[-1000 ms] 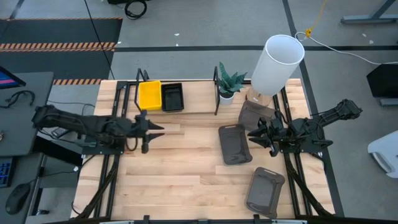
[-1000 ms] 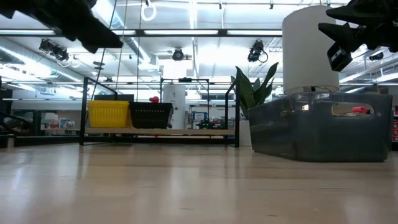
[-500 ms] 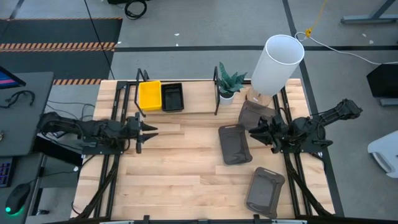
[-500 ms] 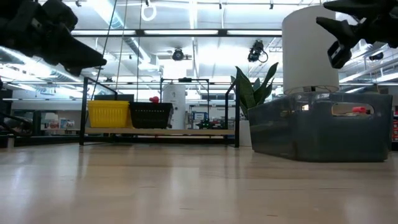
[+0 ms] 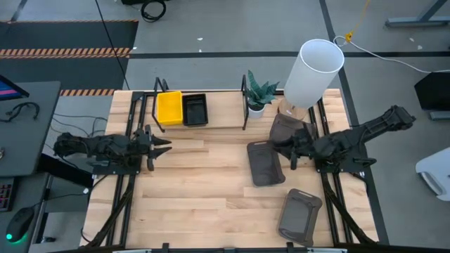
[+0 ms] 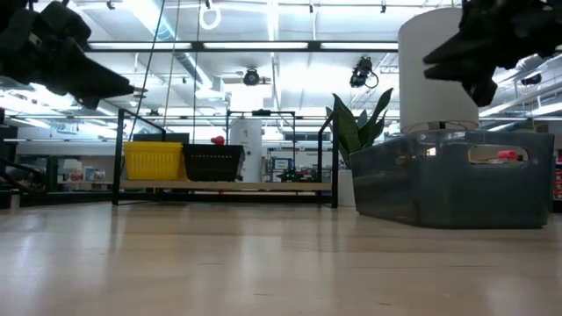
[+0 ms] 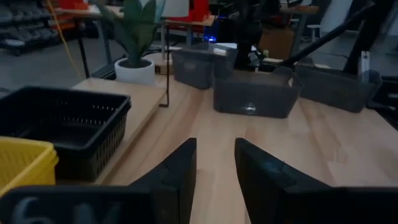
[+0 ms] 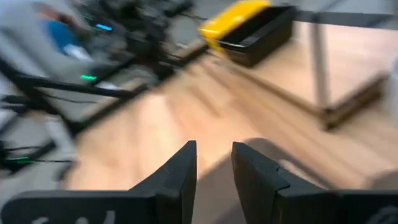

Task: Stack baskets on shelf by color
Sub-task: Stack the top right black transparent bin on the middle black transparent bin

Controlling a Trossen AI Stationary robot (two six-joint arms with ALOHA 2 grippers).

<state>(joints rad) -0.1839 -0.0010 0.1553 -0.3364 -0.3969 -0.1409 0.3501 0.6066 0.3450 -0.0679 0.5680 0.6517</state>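
High view | my right gripper [image 5: 290, 156] has slid left over centre-right grey basket [image 5: 265, 163], jaws narrow, empty | left gripper [image 5: 156, 141] backing off mid-left, narrow | grey pickup next, I judge

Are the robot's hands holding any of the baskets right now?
No, nothing is held. The left gripper has only bare table between its parted fingers. The right gripper hangs empty above a grey basket, with a gap between its fingers.

A robotics lab in an open industrial hall: grey concrete floor [image 5: 232, 28] with hazard-striped matting [image 5: 67, 50] at upper left, ceiling strip lights [image 6: 272, 46] and overhead cameras [image 6: 253, 77], equipment racks [image 6: 66, 171] behind, a monitor desk [image 5: 21, 126] at left.
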